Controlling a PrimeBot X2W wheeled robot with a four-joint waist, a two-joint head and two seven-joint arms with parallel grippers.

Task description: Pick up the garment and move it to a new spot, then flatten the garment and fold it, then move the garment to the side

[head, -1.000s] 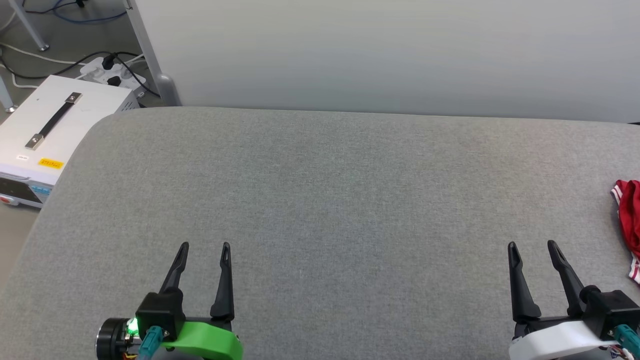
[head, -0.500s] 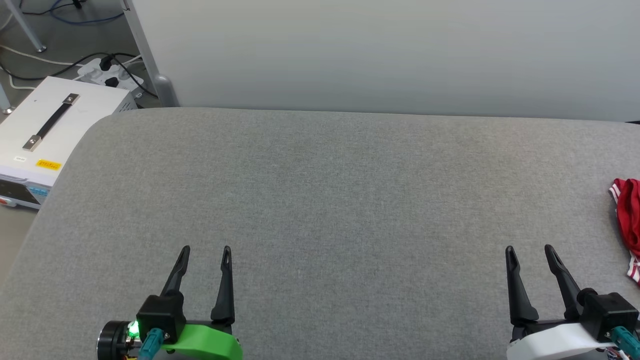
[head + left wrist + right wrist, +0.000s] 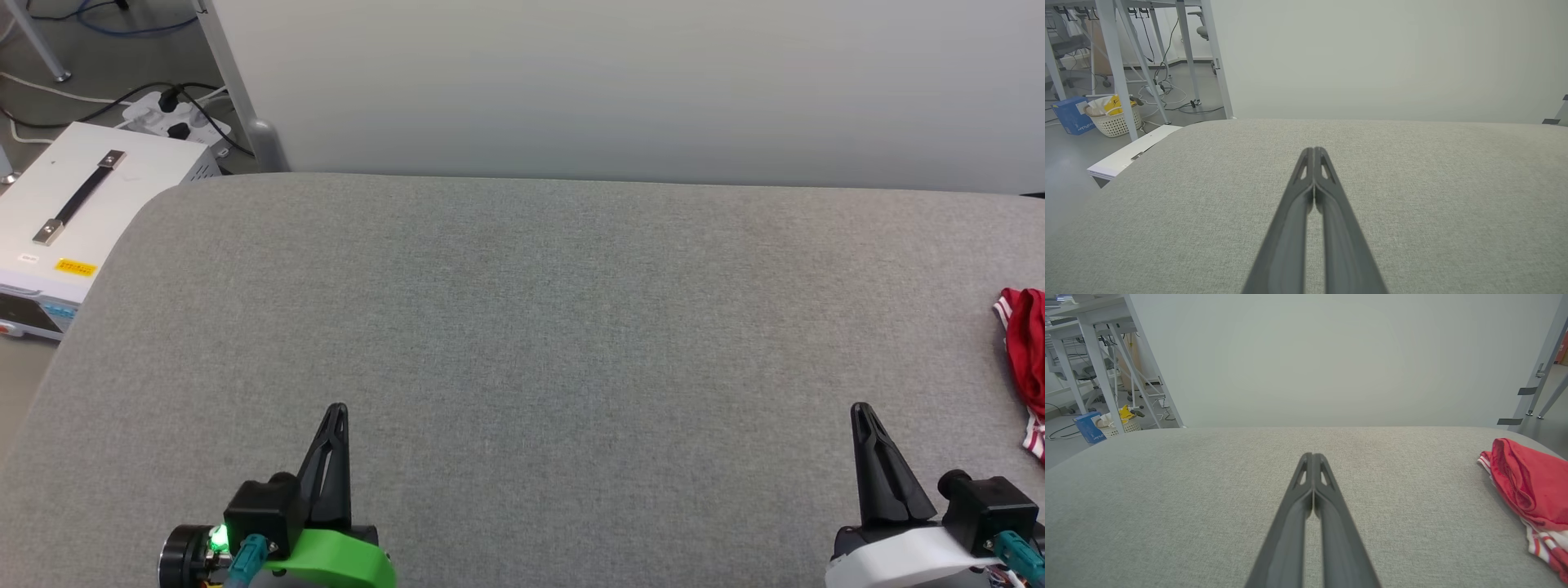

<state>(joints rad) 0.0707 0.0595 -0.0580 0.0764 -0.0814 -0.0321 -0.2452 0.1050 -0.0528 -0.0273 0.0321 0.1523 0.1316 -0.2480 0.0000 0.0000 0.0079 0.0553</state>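
Lying bunched at the frame's right edge, the garment (image 3: 1024,359) rests on the desk (image 3: 522,310), beyond the right end effector (image 3: 859,408); that and the left end effector (image 3: 336,408) are clenched, empty; approaching closed risks shoving cloth overboard; the white box (image 3: 98,196) at upper left carries a yellow label (image 3: 75,266), unreadable.
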